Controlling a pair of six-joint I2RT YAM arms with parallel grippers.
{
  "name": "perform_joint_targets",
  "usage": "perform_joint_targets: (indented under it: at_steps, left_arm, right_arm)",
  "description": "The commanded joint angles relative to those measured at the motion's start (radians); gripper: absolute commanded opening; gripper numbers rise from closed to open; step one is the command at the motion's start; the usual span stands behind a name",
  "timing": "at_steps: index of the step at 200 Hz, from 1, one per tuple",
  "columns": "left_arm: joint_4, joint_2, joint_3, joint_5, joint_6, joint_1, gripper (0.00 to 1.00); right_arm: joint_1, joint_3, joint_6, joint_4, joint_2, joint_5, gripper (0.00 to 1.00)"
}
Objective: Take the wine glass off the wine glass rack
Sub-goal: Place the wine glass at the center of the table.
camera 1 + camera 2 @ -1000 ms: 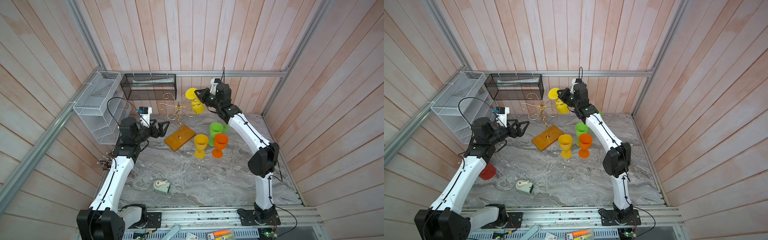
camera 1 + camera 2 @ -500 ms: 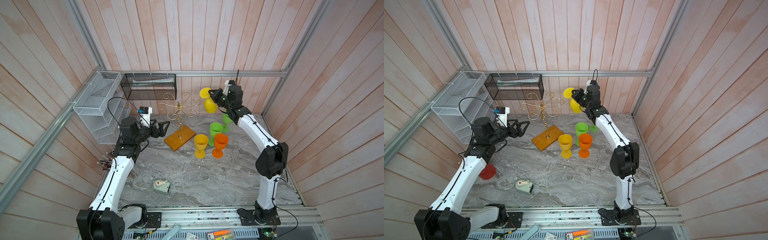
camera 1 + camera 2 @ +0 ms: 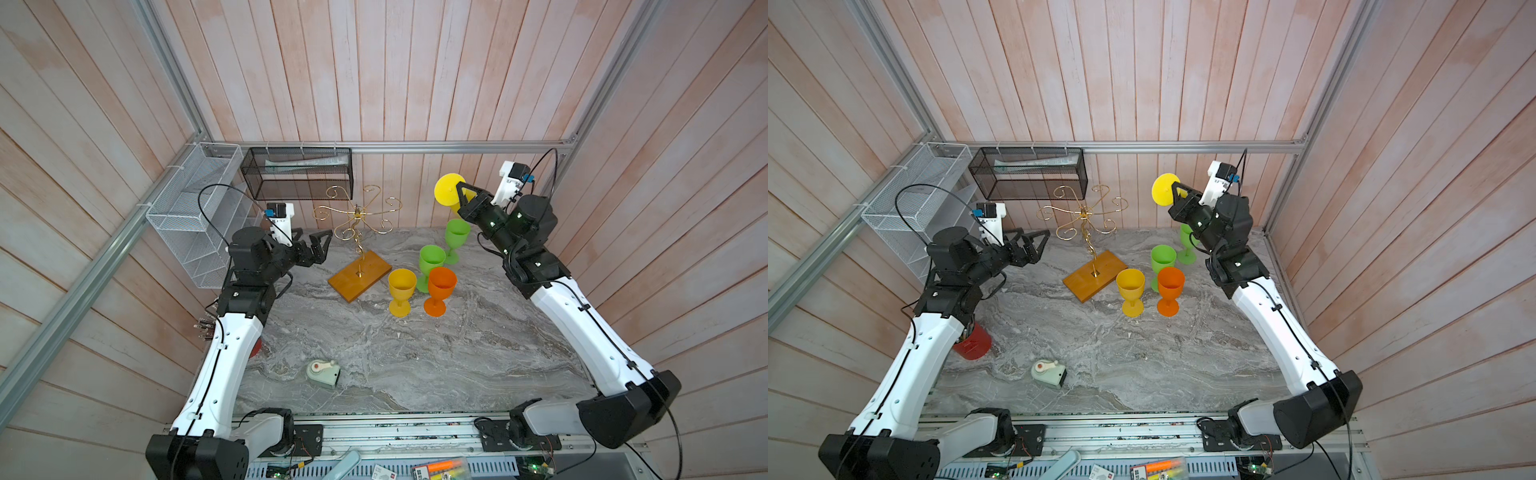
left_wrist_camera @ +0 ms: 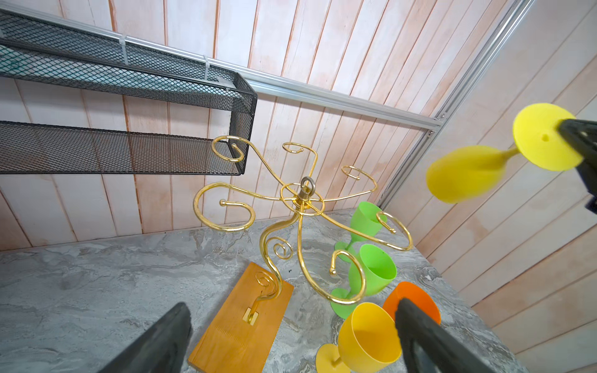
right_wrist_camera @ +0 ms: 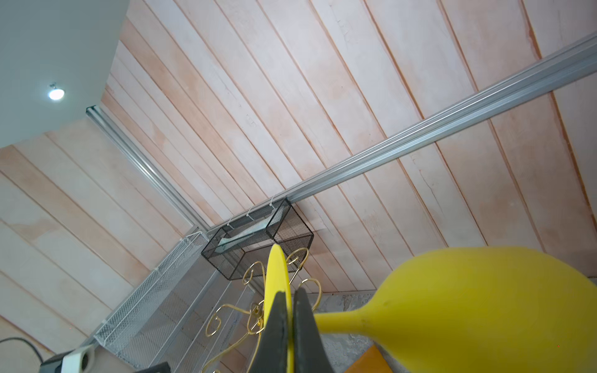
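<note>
At the left, the left gripper (image 3: pixel 321 248) hovered above the marble tabletop (image 3: pixel 374 357) with its jaws spread wide, pointed toward the wine glass rack (image 3: pixel 353 282); the rack stood just to its right on an orange-brown base, gold scroll arms raised, in front of a black mesh basket (image 3: pixel 297 174); right of the base stood a cluster of upright goblets (image 3: pixel 432 259), yellow, orange and two green; further right, in the air near the back wall and well apart from the rack, the yellow wine glass (image 3: pixel 448 190) seemed tipped sideways, its bowl blurred in the left wrist view; the right gripper (image 5: pixel 292 298) pinched its round foot.
</note>
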Motion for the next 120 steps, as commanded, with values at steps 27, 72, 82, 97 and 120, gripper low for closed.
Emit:
perform_joint_targets:
  at_steps: [27, 72, 82, 97, 120]
  left_arm:
    - [-0.191, -0.027, 0.055, -0.122, -0.189, -0.003, 1.00]
    - [-0.335, -0.118, 0.013, -0.088, -0.390, 0.002, 1.00]
    - [-0.352, -0.136, 0.000, -0.075, -0.440, 0.003, 1.00]
    - [-0.368, -0.153, -0.023, -0.035, -0.528, 0.006, 0.99]
    - [-0.383, -0.156, -0.057, 0.054, -0.660, 0.009, 0.97]
  right_arm:
    - [0.257, -0.098, -0.395, -0.038, -0.094, 0.226, 0.00]
    - [0.534, -0.219, -0.730, 0.013, -0.108, 0.412, 0.00]
    - [0.573, -0.247, -0.782, 0.034, -0.106, 0.440, 0.00]
    - [0.627, -0.277, -0.858, 0.064, -0.096, 0.470, 0.00]
    - [0.719, -0.323, -1.002, 0.123, -0.070, 0.560, 0.00]
